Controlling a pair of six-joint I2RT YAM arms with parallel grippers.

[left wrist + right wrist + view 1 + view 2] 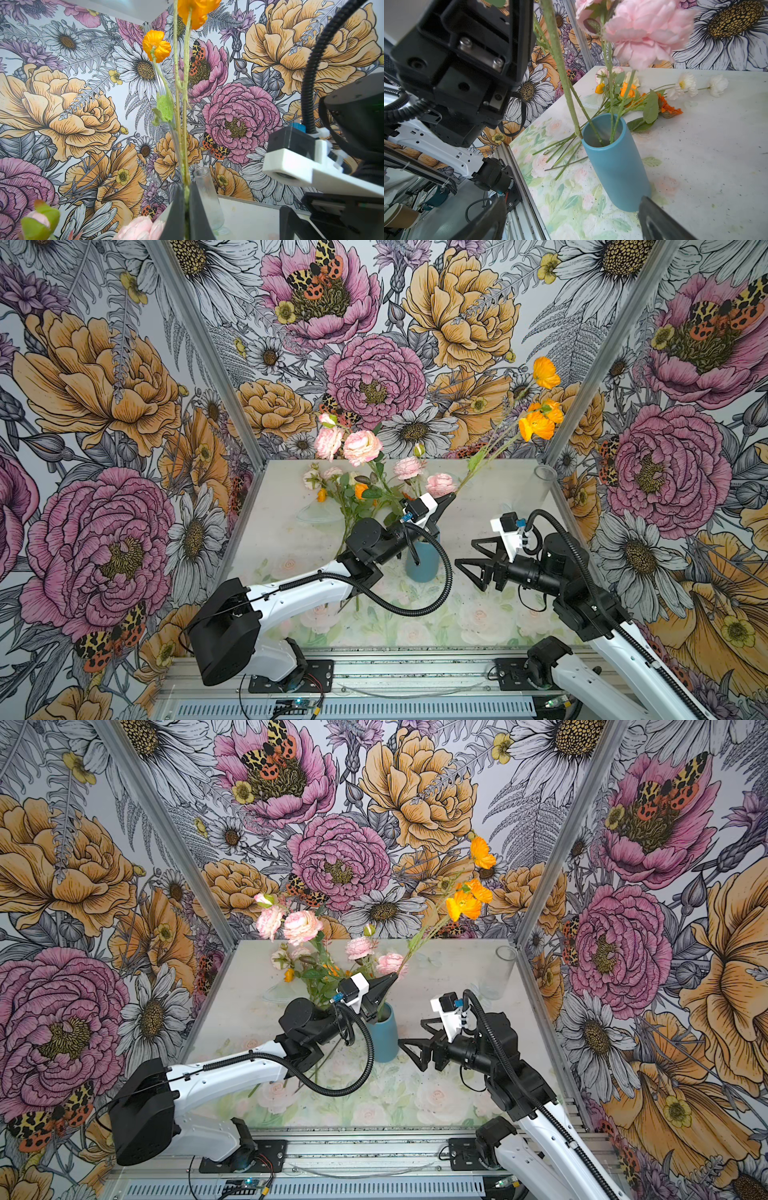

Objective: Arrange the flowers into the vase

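Just above the blue vase [614,162], left gripper [451,497] is clenched on the orange poppy stem [562,72], which leans up toward the far right with its cut end at the rim, not clearly inside; right gripper [465,553] gapes empty just right of the vase.

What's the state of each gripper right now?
Left gripper: shut on the stem of the orange flower.
Right gripper: open, holding nothing.
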